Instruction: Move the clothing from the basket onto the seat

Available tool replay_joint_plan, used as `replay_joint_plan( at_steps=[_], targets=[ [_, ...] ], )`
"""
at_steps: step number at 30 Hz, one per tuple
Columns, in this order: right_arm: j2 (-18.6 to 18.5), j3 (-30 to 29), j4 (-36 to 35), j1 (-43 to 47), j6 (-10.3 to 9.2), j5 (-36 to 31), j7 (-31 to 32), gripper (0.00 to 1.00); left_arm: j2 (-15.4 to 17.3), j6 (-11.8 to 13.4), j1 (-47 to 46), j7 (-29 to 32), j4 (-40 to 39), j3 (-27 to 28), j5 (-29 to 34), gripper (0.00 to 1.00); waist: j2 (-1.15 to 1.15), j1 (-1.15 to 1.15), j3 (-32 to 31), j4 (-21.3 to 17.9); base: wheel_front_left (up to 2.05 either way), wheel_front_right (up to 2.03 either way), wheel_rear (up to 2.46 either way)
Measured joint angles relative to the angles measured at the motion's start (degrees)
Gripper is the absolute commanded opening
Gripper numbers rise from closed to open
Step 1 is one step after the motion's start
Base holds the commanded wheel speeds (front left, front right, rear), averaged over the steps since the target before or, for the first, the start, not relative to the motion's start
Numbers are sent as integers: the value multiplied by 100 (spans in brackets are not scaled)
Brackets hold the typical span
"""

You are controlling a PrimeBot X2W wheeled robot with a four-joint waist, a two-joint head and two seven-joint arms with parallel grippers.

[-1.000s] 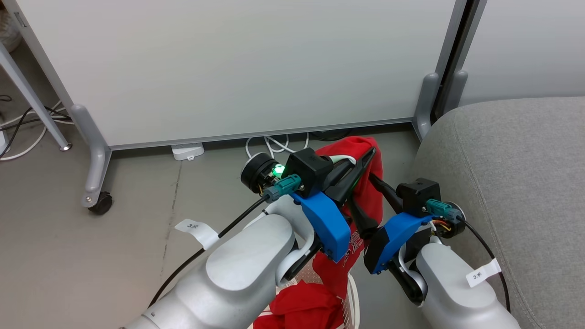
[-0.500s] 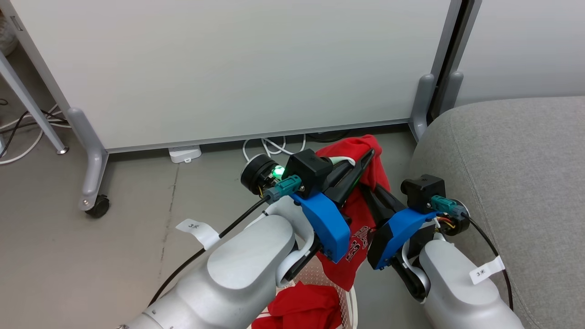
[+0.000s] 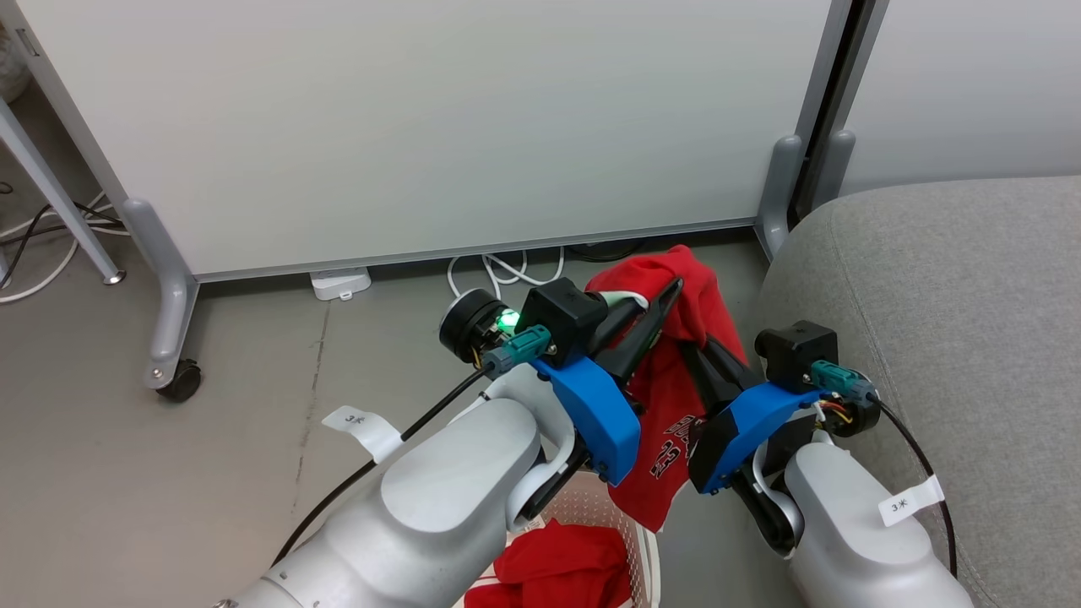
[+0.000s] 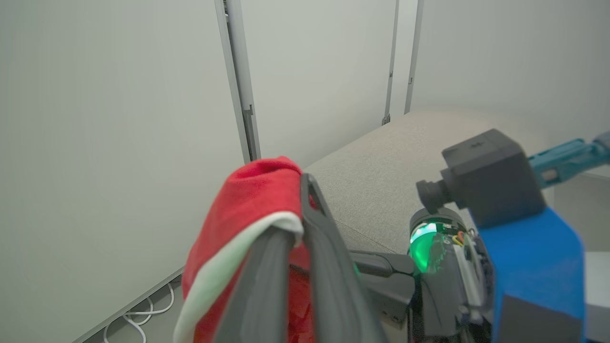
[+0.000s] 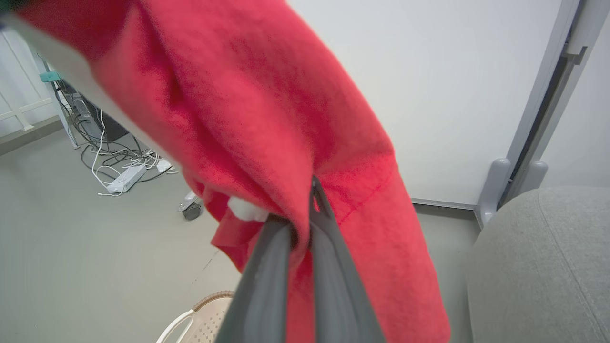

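One piece of the red clothing (image 3: 676,397) hangs in the air between my two grippers, above the basket (image 3: 591,502). My left gripper (image 3: 667,294) is shut on its upper edge with the white trim. My right gripper (image 3: 692,350) is shut on a fold just to the right. In the left wrist view the left gripper (image 4: 301,224) pinches the clothing (image 4: 252,200). The right wrist view has the right gripper (image 5: 305,224) shut on the clothing (image 5: 267,109), with the basket (image 5: 205,314) below. A second red garment (image 3: 566,566) lies in the basket. The grey seat (image 3: 946,295) stands at the right.
A white partition panel (image 3: 422,127) on wheeled grey feet (image 3: 173,371) stands behind the basket. Cables and a white power strip (image 3: 340,283) lie on the floor at its base. The seat's rounded corner (image 5: 538,257) is close to the right arm.
My right gripper has shut on the hanging garment. That gripper has drawn it slightly to the right, and its lower end hangs about as low over the basket as before.
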Motion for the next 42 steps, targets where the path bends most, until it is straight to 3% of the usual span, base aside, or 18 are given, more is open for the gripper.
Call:
replay_joint_plan(
  at_steps=[13,19,30,42],
  targets=[
    [-1,-223,-51,1,0,-132,0,0,16,33,12,-92,94,42,1,100,0,0,19,-27,0,0,0],
    [0,-360,-143,4,0,-245,0,0,256,158,342,-114,-49,240,105,100,0,0,34,-42,0,0,0],
    [-1,-732,-377,157,0,-619,-1,0,815,412,1715,-118,-1410,1429,1020,100,0,0,122,-61,0,0,0],
    [0,-750,-602,350,0,-735,-1,0,971,172,3073,-118,-2134,2807,1959,100,0,0,152,-145,0,0,0]
  ],
)
